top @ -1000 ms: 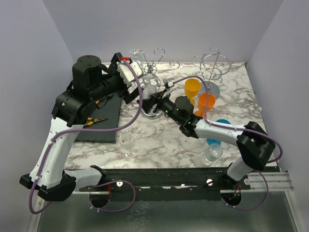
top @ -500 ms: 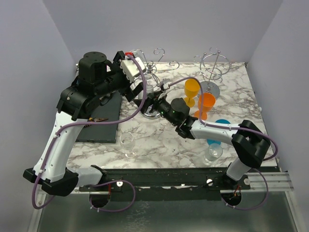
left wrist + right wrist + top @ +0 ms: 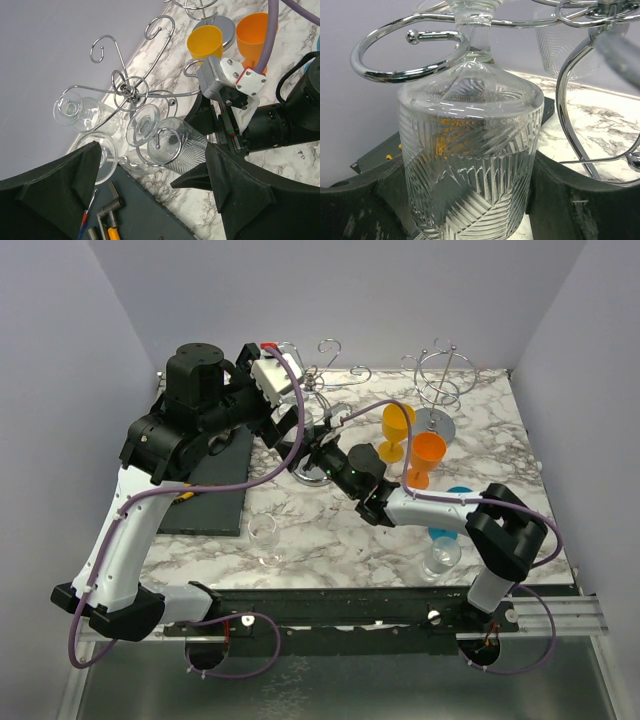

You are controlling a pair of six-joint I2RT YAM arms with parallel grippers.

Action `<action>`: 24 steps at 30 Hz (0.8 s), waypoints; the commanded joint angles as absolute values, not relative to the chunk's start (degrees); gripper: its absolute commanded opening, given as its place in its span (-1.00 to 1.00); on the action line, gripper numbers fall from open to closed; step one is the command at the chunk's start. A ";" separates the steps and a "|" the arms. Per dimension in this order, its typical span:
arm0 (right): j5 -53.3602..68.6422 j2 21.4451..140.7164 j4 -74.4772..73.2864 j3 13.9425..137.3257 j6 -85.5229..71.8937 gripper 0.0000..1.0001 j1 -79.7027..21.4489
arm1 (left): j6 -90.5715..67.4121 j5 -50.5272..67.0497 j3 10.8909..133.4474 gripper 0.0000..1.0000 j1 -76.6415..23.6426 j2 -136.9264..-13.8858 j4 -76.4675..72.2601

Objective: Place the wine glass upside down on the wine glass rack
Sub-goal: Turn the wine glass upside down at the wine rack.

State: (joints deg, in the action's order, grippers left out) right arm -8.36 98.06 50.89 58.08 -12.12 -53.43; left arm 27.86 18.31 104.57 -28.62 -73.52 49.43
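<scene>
From above: finds both claws at the wine glass rack (image 3: 318, 380), upper centre of the marble bench (image 3: 320, 530), with the left claw (image 3: 288, 420) on the left and the right claw (image 3: 318, 448) just below. Via left wrist: spreads the left claw wide, gripping nothing; shows the wine glass (image 3: 172, 145) upside down mid-frame. Via right wrist: clamps both pads (image 3: 360, 200) against its ribbed bowl, stem through a chrome hook (image 3: 395, 72).
</scene>
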 commanded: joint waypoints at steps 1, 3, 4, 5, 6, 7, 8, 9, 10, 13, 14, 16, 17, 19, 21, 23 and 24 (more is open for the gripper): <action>-10.47 99.05 54.59 60.75 -10.48 -0.54 -54.31 | 27.20 17.05 106.08 0.83 -28.65 -73.02 50.19; -11.02 99.14 54.50 60.86 -9.30 -0.54 -54.58 | 27.32 17.05 106.08 0.82 -28.61 -73.03 50.18; -11.36 99.28 54.37 61.19 -8.43 -0.54 -54.87 | 27.36 17.05 106.01 0.82 -28.65 -72.99 50.19; -11.65 99.46 54.12 61.43 -7.56 -0.54 -55.14 | 27.39 17.10 106.00 0.82 -28.65 -73.00 50.14; -11.69 99.71 53.91 61.76 -6.97 -0.54 -55.36 | 27.44 17.13 106.00 0.82 -28.65 -73.04 50.19; -11.77 99.89 53.75 62.00 -6.48 -0.54 -55.53 | 27.55 17.14 106.00 0.82 -28.65 -73.04 50.14; -11.72 100.06 53.81 62.05 -6.06 -0.54 -55.71 | 27.53 17.15 106.08 0.82 -28.65 -73.05 50.18; -11.78 100.04 54.04 61.93 -5.67 -0.55 -55.80 | 27.54 17.18 106.17 0.82 -28.65 -73.11 50.21; -11.78 100.07 54.44 61.73 -5.10 -0.55 -55.96 | 27.59 17.07 106.17 0.82 -28.65 -73.12 50.26; -11.95 99.98 54.92 61.39 -4.36 -0.55 -56.16 | 27.89 16.81 106.12 0.82 -28.65 -73.08 50.27; -12.03 99.94 55.29 61.28 -4.12 -0.55 -56.16 | 27.93 16.79 106.17 0.82 -28.65 -73.05 50.23; -11.74 99.76 55.94 61.00 -3.74 -0.55 -56.24 | 27.86 16.84 106.09 0.82 -28.65 -73.16 50.27; -11.52 99.68 56.19 61.00 -3.42 -0.55 -56.32 | 27.74 16.79 106.10 0.82 -28.65 -73.21 50.27; -11.12 99.72 56.38 61.02 -2.42 -0.55 -56.55 | 27.69 16.65 106.13 0.82 -28.65 -73.37 50.27; -10.97 99.64 56.62 60.84 -1.61 -0.55 -56.76 | 27.68 16.36 106.08 0.82 -28.65 -73.37 50.27; -10.60 99.45 57.03 60.44 -0.76 -0.55 -56.86 | 27.86 16.26 105.93 0.82 -28.65 -73.47 50.27; -10.44 99.33 57.08 60.35 -0.62 -0.55 -56.93 | 27.86 16.13 105.91 0.82 -28.65 -73.47 50.27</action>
